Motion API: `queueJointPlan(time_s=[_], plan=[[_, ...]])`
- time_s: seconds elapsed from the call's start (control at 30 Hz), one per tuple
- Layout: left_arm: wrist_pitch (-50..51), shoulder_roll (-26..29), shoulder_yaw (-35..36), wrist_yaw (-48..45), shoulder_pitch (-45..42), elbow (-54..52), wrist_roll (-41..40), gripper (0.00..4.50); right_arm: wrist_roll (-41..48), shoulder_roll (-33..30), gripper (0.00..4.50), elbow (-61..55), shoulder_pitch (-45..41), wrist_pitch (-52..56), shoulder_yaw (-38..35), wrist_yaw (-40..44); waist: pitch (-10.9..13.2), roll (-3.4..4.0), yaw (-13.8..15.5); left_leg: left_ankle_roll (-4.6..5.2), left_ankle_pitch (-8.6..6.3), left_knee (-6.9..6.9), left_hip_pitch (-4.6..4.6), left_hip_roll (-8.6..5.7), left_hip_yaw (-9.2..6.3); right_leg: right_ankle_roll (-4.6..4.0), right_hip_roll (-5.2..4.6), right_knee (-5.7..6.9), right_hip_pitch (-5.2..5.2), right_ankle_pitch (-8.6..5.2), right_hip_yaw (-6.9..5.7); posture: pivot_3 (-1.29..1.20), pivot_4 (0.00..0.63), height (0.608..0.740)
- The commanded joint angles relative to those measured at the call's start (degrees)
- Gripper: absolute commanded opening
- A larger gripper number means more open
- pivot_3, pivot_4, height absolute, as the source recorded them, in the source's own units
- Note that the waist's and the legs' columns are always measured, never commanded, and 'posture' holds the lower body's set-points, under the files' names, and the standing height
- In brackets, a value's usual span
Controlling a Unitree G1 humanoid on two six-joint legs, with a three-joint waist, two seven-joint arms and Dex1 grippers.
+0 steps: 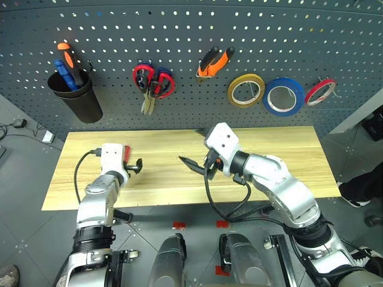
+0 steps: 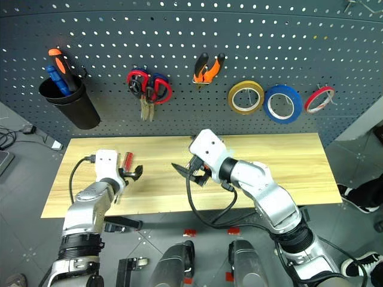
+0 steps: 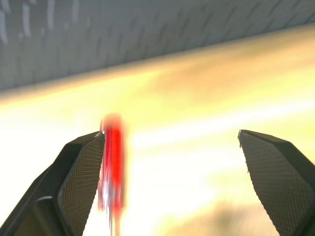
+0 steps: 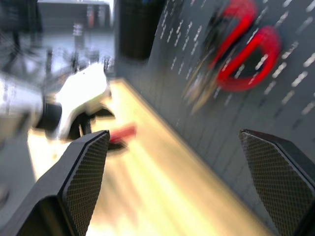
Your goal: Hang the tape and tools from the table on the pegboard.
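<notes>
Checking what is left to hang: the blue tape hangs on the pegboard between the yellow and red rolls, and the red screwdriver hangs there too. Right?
Partly. The blue tape does hang on the pegboard between the yellow roll and the red roll. The red screwdriver does not: the right eye view shows it on the table, by the open left gripper.

Left gripper (image 1: 133, 165): my jaws spread wide, low over the table's (image 1: 299, 149) left end.
Right gripper (image 1: 192, 162): I see it gaping empty, mid-table, pointing left.
</notes>
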Motion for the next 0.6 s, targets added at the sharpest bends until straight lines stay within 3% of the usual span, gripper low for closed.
queueJointPlan(time_s=[0.03, 0.3, 0.6], plan=[[-0.1, 3.4, 2.4, -2.0, -4.7, 6.2, -2.4, 4.41, 1.8, 1.8, 4.50, -4.5, -0.3, 7.8, 0.5, -1.3, 0.0, -0.02, 0.1, 0.00, 0.00, -0.01, 0.00, 0.00, -0.01, 0.00, 0.00, 0.01, 0.00, 0.00, 0.00, -0.10, 0.319, 0.740], [0.8, 7.0, 1.0, -4.7, -12.3, 20.4, -2.6, 4.41, 3.2, 5.4, 4.50, -4.7, -4.6, 17.4, 1.1, -2.3, 0.2, -0.07, 0.0, 0.02, -0.01, -0.01, 0.00, -0.06, 0.02, 0.00, -0.04, -0.05, 0.00, 0.00, 0.03, -0.11, 0.356, 0.740], [-1.0, 9.8, -0.2, -4.2, -17.5, 32.2, -1.5, 4.41, 3.2, 6.7, 4.50, -3.2, -7.9, 20.5, 0.9, -2.3, 1.3, -0.35, -0.1, 0.01, -0.01, -0.06, -0.05, -0.02, 0.03, 0.00, -0.04, -0.06, -0.11, 0.00, 0.03, -0.13, 0.368, 0.740]])
